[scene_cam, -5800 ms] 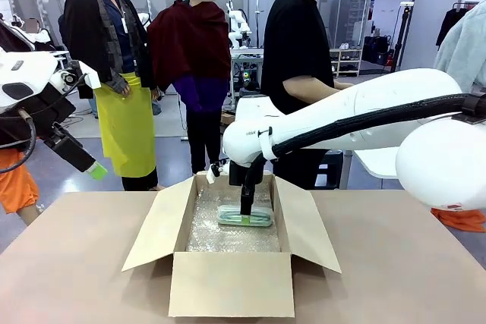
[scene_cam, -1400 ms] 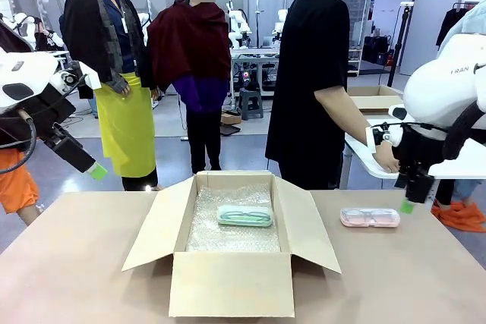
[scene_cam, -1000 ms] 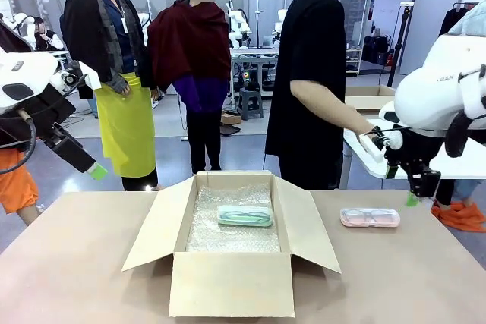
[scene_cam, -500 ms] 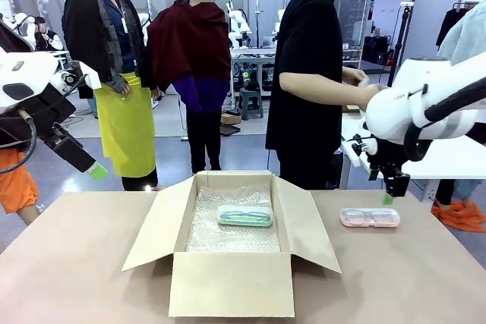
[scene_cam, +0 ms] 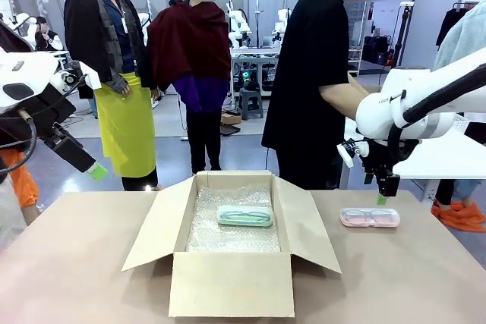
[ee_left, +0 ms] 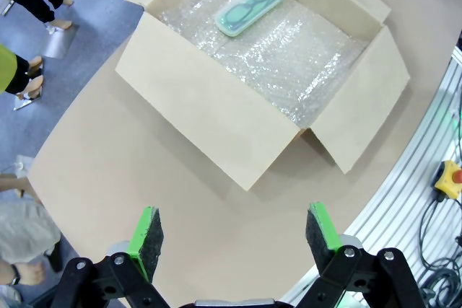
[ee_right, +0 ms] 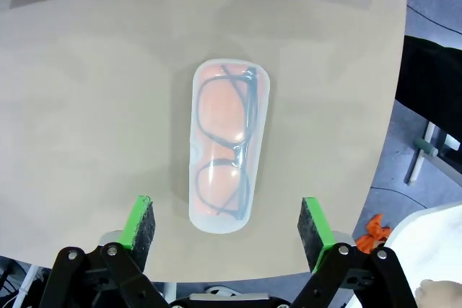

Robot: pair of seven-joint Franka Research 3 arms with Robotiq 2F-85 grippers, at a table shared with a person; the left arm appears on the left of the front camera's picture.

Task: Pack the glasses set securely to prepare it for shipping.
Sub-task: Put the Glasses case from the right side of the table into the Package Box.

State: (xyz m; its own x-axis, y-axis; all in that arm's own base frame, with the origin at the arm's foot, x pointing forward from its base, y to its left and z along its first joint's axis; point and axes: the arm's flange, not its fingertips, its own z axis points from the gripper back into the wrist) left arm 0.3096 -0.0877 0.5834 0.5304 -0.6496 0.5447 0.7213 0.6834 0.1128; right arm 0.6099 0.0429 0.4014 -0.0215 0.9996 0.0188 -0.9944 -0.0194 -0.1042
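**A:** Where do we stand with the set?

**B:** The mint-green case (scene_cam: 245, 215) lies on the bubble wrap (scene_cam: 228, 239) inside the cardboard box (scene_cam: 231, 284), mid-frame in our front view. The pink case (scene_cam: 370, 218) is out on the bench (scene_cam: 76, 263), right of the box. Our right jaws hang wide open just above it.

**A:** What worries us about the pick?

**B:** In our right wrist view the case sits lengthwise between the green pads (ee_right: 141, 220), so we would pinch its narrow width. It is flat, with a clear and likely slick top. Too shallow and we think it squirts out; too deep and the fingertips jam on the bench.

**A:** The bench edge also runs close along the bottom and right of that view.

**B:** Yes, a nudge could slide it off. On the carry, the box's right flap (scene_cam: 305, 221) stands in our path, and a person (scene_cam: 307, 73) is close behind our right arm (scene_cam: 410, 104).

**A:** And our left jaws?

**B:** Wide open and empty, high at the left edge.
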